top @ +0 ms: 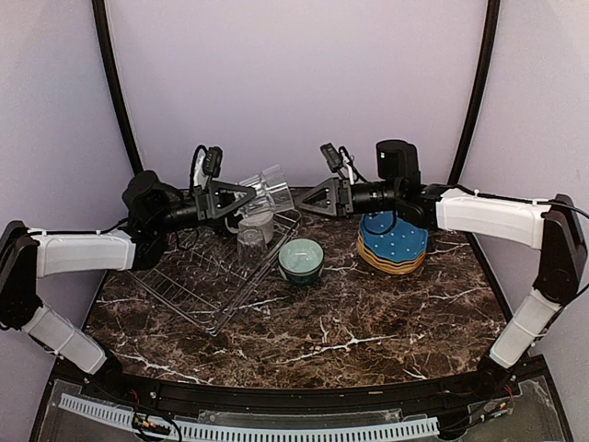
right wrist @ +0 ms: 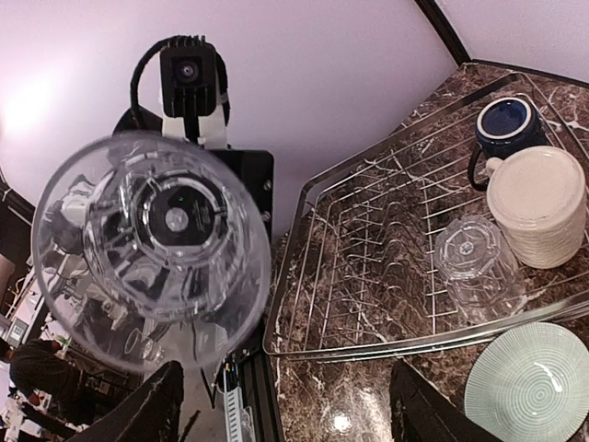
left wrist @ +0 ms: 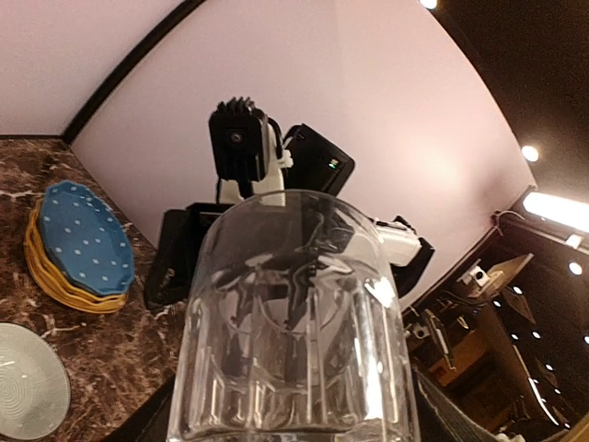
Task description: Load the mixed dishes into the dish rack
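Dark brown worktop [top: 368,322] veined white; white-dotted blue plate [top: 394,235]; mustard-yellow plates [top: 391,265]; pale-teal bowl [top: 301,259]; clear ribbed glass [left wrist: 294,341]; dark blue mug [right wrist: 504,124]; cream mug [right wrist: 538,207]; silver rack [right wrist: 287,272]

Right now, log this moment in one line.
left jaws: shut on clear ribbed glass, aloft | right jaws: open, empty | pale-teal bowl: on table, outside dish rack

- The glass [top: 267,191] sits in the left pincer [top: 248,196], just before the right pincer [top: 304,200].
- The rack [top: 184,285] lies below the left pincer, with a second glass [top: 250,241] in it.
- The plates [top: 394,241] lie under the right pincer.
- The bowl [top: 301,259] lies below, between both.
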Motion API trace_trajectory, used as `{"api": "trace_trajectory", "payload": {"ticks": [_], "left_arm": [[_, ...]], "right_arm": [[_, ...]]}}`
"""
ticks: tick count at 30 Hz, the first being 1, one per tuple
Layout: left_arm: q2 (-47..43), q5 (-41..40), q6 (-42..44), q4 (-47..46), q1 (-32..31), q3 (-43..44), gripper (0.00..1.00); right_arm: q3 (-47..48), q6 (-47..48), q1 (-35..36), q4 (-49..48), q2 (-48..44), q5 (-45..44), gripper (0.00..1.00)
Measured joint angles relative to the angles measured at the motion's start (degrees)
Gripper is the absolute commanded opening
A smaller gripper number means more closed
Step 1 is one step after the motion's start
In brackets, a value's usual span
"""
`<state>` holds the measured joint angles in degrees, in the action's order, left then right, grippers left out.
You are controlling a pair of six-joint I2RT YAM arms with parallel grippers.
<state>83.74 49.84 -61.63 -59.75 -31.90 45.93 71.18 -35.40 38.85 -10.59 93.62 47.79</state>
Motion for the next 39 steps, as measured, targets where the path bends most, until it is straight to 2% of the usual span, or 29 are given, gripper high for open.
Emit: {"api": "trace_trajectory", "payload": {"ticks": [2, 5, 10, 13, 17, 22, 26, 32, 39], "left_arm": [[-4.48, -1.07, 6.27, 10.47, 1.95, 0.72, 0.01], [-9.44, -5.81, 18.51, 32.39, 2.78, 6.54, 0.01], [-11.08, -21.05, 37.62, 66.16, 2.73, 21.46, 0.01], [-8.81, -30.56, 44.98, 80.87, 2.82, 29.03, 0.01], [-3.15, -39.98, 51.34, 94.01, 3.15, 36.22, 0.01], [4.87, -48.57, 56.37, 105.59, 3.41, 40.76, 0.01], [10.62, -53.18, 58.69, 110.88, 3.45, 43.67, 0.01], [17.55, -57.48, 60.96, 114.38, 3.52, 47.50, 0.01], [25.64, -58.86, 62.25, 116.80, 3.69, 54.03, 0.01]], "right_arm": [[-0.09, 1.16, -0.31, 1.88, -0.48, -1.07, 0.76], [-0.63, 3.19, -1.20, 4.72, -1.99, -3.10, 0.76], [-1.66, 5.42, -2.47, 7.50, -4.20, -5.73, 0.76], [-2.34, 6.27, -2.73, 8.11, -4.31, -6.69, 0.76], [-3.26, 7.06, -2.82, 9.31, -4.31, -7.69, 0.76], [-4.28, 8.17, -3.10, 11.21, -4.63, -9.29, 0.76], [-4.68, 9.49, -3.30, 13.42, -6.10, -11.32, 0.76], [-5.53, 10.62, -3.43, 14.58, -7.93, -13.25, 0.76], [-7.23, 11.26, -3.52, 15.43, -8.07, -14.47, 0.76]]}}
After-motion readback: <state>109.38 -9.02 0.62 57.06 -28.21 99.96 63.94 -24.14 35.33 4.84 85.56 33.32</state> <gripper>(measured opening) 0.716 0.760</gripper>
